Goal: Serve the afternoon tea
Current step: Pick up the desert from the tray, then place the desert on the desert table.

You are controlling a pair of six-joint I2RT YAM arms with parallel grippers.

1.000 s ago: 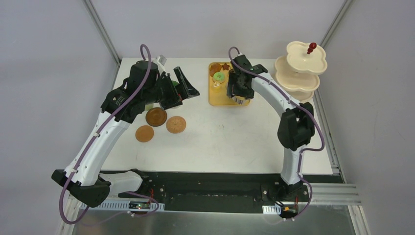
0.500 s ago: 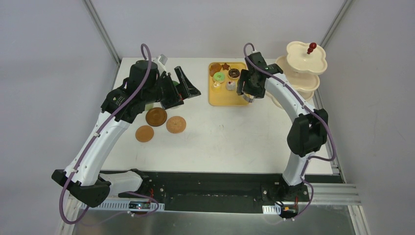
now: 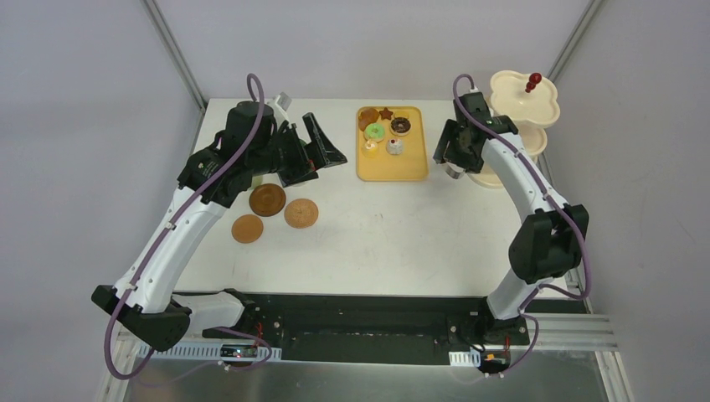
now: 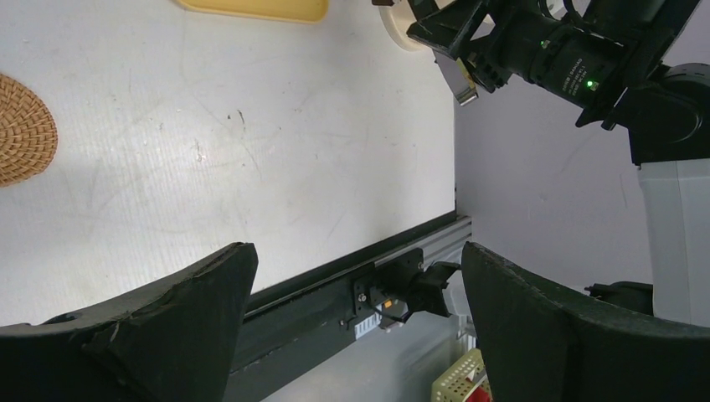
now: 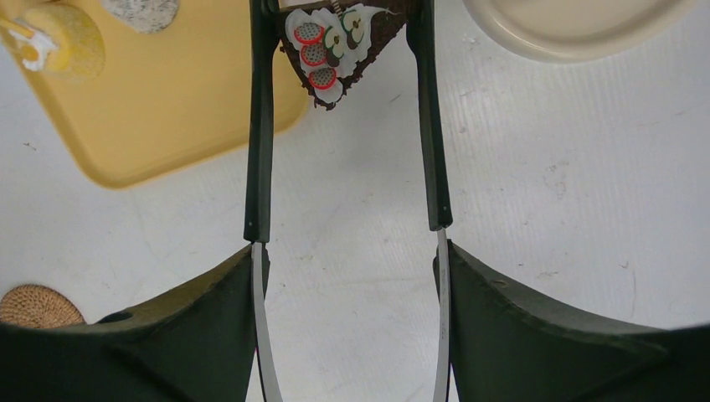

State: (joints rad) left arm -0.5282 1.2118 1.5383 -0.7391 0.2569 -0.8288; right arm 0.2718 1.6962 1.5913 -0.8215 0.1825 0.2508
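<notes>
Currently choc wedge pastry (image 5: 333, 52), fruit slices on top, is pinched at the tips of the black tongs (image 5: 258, 126). It's seen over the gap btwn the yellow tray (image 5: 184, 126) corner and the bottom tier of the cream stand (image 5: 578, 25). Wedge height above the table (image 5: 544, 184) can't be told.

Tongs are clamped btwn the R gripper (image 5: 347, 251) fingers, which are squeezed partway in; nothing else is gripped.

Other pastries (image 3: 374, 131) are seen on the tray: 2 donuts, a star, a few small ones.

3 coasters (image 3: 267, 199) are clustered close together, left of the tray and nearer the arm bases.

L gripper (image 4: 356, 251) is spread wide w/ nothing held, aimed across the table.

Mugs can't be made out; that area is covered by the L arm.
</notes>
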